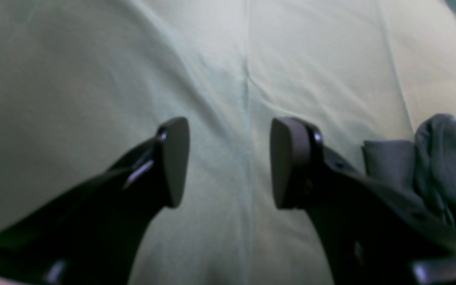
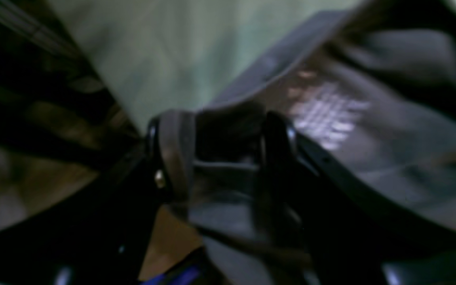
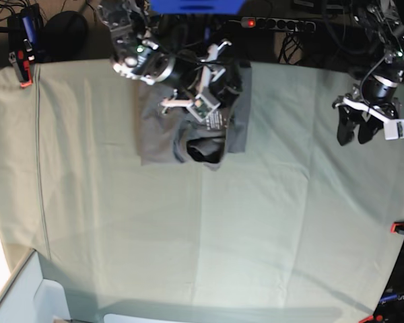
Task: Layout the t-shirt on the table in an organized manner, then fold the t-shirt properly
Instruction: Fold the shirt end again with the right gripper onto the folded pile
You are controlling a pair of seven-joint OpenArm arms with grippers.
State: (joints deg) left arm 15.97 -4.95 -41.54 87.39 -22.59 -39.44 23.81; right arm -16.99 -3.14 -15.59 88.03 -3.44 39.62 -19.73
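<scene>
Near the far edge of the table [image 3: 256, 222], left of centre in the base view, the t-shirt [image 3: 155, 134] lies bunched and partly doubled over, a soft dark grey heap with rumpled folds. Its neck opening [image 3: 203, 152] gapes toward the near side, and a pale printed label [image 2: 327, 114] shows inside the collar in the right wrist view, though that view is blurred. The heap is roughly square, so no clear long axis can be told.

The right hand [image 3: 200, 101] sits over the shirt's upper part, its dark pads [image 2: 172, 150] pressed onto a fold of grey cloth bunched between them.

The left hand [image 3: 359, 131] hangs well apart from the shirt, over bare cloth on the base view's right. Its two flat, rounded black pads [image 1: 174, 158] stand spread with only the table's pale green cloth between them. In the left wrist view the shirt shows as a crumpled grey lump [image 1: 441, 166] off to one side of the hand.

The table's covering is smooth pale grey-green fabric with faint straight crease lines, held by a red-orange clip [image 3: 25, 82] at the far left corner.
</scene>
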